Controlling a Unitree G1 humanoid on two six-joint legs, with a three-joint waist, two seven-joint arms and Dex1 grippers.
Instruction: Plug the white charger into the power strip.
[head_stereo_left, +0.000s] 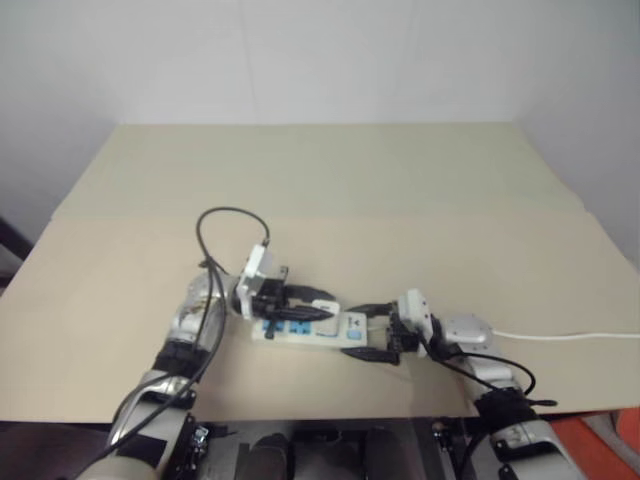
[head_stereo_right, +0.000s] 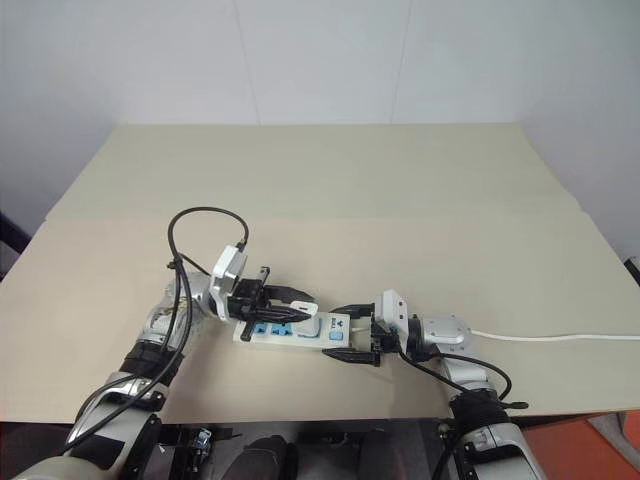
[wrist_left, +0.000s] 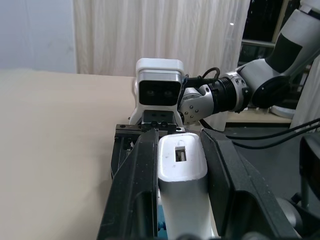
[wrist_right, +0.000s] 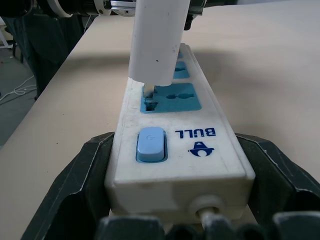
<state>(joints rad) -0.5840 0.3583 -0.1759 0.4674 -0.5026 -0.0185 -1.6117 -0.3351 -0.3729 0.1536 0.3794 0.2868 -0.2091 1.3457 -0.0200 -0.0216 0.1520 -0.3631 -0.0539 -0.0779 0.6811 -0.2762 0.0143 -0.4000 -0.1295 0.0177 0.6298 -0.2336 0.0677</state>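
Near the table's (head_stereo_right: 120, 250) front edge, our right gripper (head_stereo_right: 356, 333) clamps the power strip's (wrist_right: 170, 150) switch end between wide-set jaws. Our left gripper (wrist_left: 180, 175) is closed on the white charger (wrist_left: 181, 165), prongs just above the nearest blue socket. Both seem light, rigid, smooth plastic; flat sides give the best hold.

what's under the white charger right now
Under the white charger is the blue socket face nearest the switch end of the power strip. Its prongs are just above the slots, not yet in them.
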